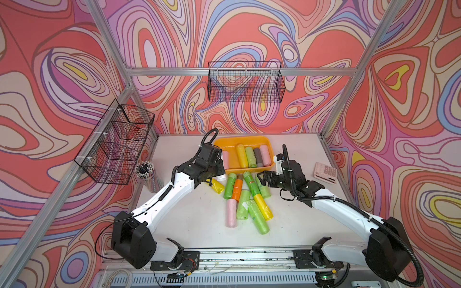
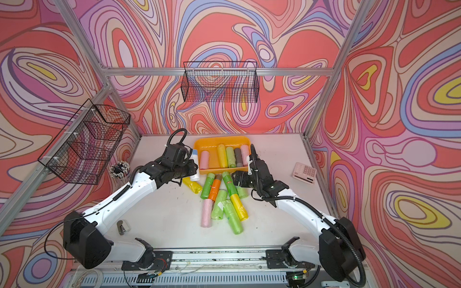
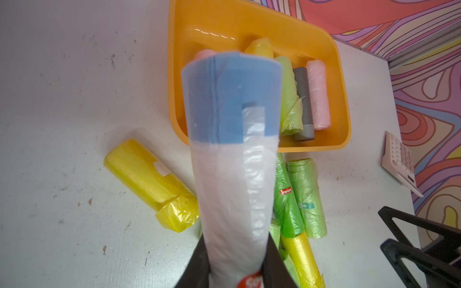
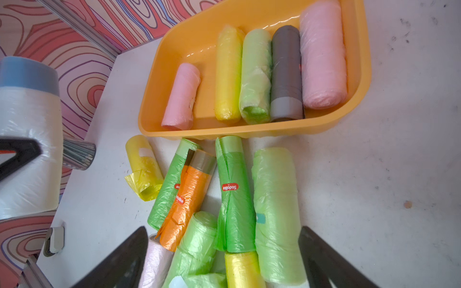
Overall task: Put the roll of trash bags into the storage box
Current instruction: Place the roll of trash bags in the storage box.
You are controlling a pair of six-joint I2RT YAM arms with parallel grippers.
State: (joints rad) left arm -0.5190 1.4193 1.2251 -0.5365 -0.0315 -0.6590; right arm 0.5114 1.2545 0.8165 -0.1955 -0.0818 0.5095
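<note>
My left gripper [image 3: 235, 249] is shut on a white roll of trash bags with a blue band [image 3: 232, 139]. In a top view the held roll [image 2: 195, 164] hangs by the front left corner of the storage box [image 2: 222, 140], an orange-yellow tray, and its blue end points over the box's rim [image 3: 174, 74]. Several rolls lie side by side in the box [image 4: 249, 133]: pink, yellow, green and grey. My right gripper [image 4: 222, 234] is open with nothing held, above a pile of loose rolls [image 1: 247, 199] in front of the box [image 1: 243, 140]. Both top views show my left gripper [image 1: 219, 172] and right gripper [image 1: 262, 178].
A pink calculator [image 1: 325, 172] lies at the table's right. A cup of pens [image 1: 147, 174] stands at the left. Black wire baskets hang on the back wall [image 1: 245, 82] and the left wall [image 1: 117, 142]. A loose yellow roll [image 3: 149, 182] lies beside the held one.
</note>
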